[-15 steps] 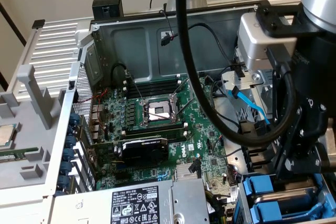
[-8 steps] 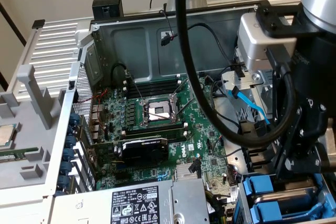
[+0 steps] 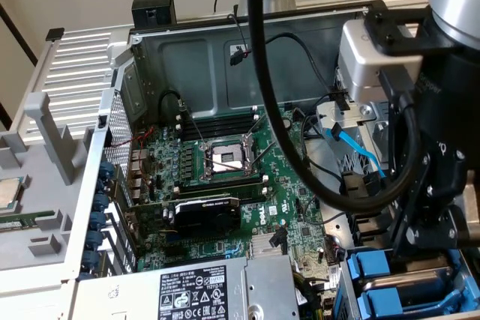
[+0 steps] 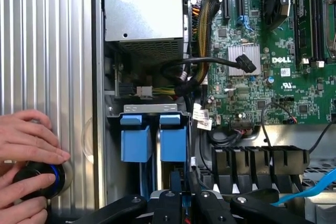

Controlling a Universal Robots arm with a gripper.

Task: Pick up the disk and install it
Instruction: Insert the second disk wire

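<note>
Well to one side of the claw, a person's hand [image 4: 29, 142] rests on a round black knob with a blue ring [image 4: 46, 178], set against the ribbed silver metal side panel [image 4: 63, 51]. Between that panel and the claw sits the second blue plastic carrier [image 4: 135, 141], already seated in the drive bay. The black multi-finger claw [image 4: 181, 203] stands narrow, with a strip of blue plastic between its fingers; it is judged to be gripping the disk [image 4: 174, 140], a flat drive in a blue plastic carrier, edge-on in the bay slot directly ahead of the claw. The drive's metal body and label are hidden. Pick-up is judged complete; the disk appears partly or fully in the slot, and release is not yet done. Beyond the bay lies the perforated grey metal box [image 4: 143, 17]. On the far side of the claw, the green circuit board [image 4: 294, 93] carries white "DELL" lettering [image 4: 281, 60]; other print is unreadable
</note>
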